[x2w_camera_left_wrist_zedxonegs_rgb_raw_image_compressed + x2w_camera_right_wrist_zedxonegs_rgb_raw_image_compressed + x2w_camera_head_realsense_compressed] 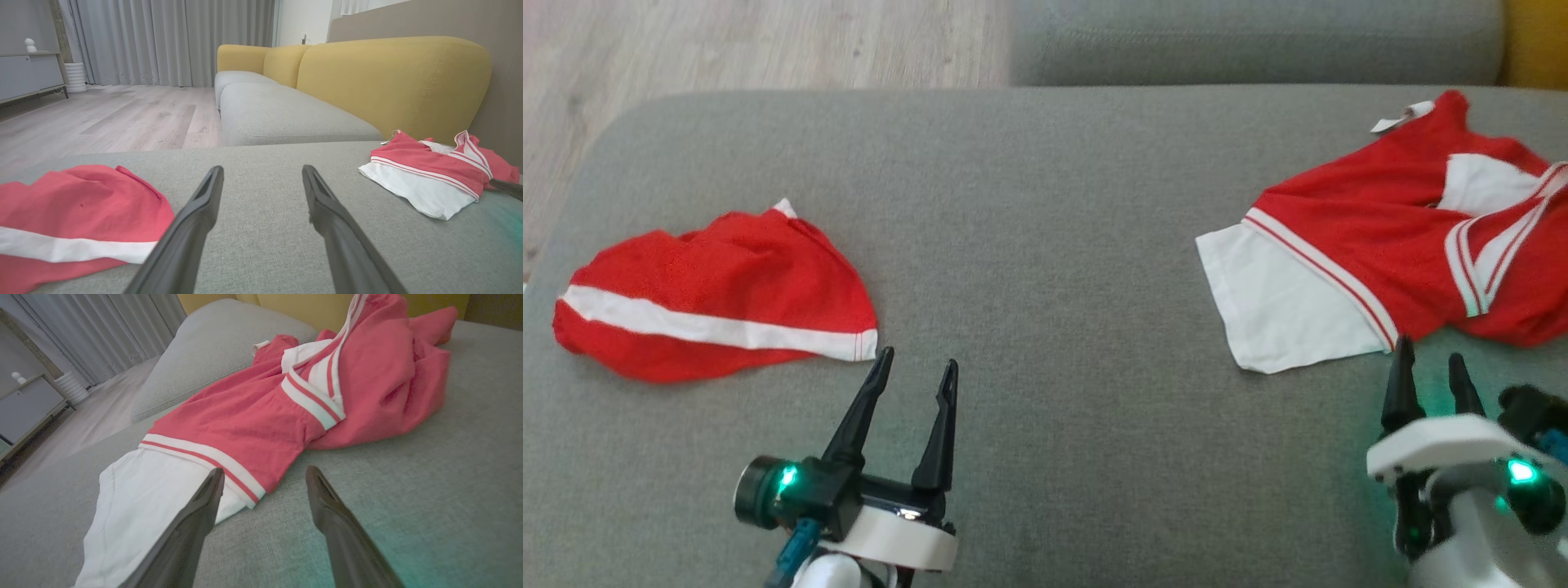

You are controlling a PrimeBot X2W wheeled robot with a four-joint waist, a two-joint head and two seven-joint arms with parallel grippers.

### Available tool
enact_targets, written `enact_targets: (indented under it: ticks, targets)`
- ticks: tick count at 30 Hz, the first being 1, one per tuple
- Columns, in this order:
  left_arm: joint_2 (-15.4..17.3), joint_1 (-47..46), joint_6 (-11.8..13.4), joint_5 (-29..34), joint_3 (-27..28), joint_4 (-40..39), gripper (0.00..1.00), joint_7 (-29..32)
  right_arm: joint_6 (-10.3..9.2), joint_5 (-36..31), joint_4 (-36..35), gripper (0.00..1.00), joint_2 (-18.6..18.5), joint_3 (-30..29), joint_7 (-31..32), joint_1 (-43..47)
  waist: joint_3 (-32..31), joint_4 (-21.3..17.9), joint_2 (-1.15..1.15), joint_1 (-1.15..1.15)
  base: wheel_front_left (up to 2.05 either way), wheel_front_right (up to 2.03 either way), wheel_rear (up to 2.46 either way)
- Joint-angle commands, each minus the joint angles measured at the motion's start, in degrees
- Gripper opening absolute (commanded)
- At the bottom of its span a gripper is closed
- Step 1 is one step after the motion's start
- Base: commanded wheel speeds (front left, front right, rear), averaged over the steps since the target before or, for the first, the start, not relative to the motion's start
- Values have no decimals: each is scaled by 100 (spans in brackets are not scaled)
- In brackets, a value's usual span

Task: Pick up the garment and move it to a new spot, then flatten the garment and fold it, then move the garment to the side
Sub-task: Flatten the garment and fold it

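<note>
Two red-and-white garments lie on the grey sofa seat (1045, 245). At the left is a crumpled red garment with one white stripe (715, 298) (73, 220). At the right a red-and-white shirt (1396, 237) (433, 171) (286, 416) lies rumpled, with a white sleeve spread toward me. My left gripper (916, 366) (261, 171) stands open just right of the striped garment's corner, holding nothing. Low over the cushion, my right gripper (1429, 355) (265, 473) is open at the shirt's near hem, one finger over the white sleeve.
A second grey cushion (1258, 41) (286, 114) adjoins at the back, with yellow backrests (392, 77) behind. Wooden floor (727, 49) lies beyond the seat's left edge. A grey cabinet (24, 77) and curtains (171, 41) stand further off.
</note>
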Motion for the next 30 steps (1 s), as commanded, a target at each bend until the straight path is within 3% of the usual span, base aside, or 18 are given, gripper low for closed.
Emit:
enact_targets:
  ticks: [1, 5, 11, 12, 13, 21, 30]
  targets:
    - [-8, -265, 10, 3, 114, -152, 100, -30, 43, 124, 12, 100, -25, 83, -68, -371, 125, 64, 0, -1, 0, 0, 0]
    - [-8, -356, 8, -24, 20, -102, 100, -30, 43, 642, 616, 100, -25, 54, -69, -772, 287, 164, 0, -1, 0, 0, 0]
    - [-8, -433, 5, -30, -87, -26, 100, -30, 43, 621, 1054, 100, -25, -125, -69, -1125, 388, 276, 0, -1, 0, 0, 0]
    - [-8, -440, 7, -33, -92, -20, 100, -30, 43, 605, 1039, 44, -25, -144, -69, -1161, 388, 288, 0, -1, 0, 0, 0]
    - [-8, -443, 6, -34, -95, -13, 100, -30, 43, 573, 977, 0, -25, -157, -69, -1184, 383, 297, 0, -1, 0, 0, 0]
    - [-8, -391, 20, -15, -87, 72, 100, -30, 43, 562, 350, 0, -25, 13, -69, -1063, 181, 255, 0, -1, 0, 0, 0]
    - [-8, -177, 55, -49, -132, 119, 100, -30, 43, 219, -1600, 0, -25, 824, -69, -469, -258, 57, 0, -1, 0, 0, 0]
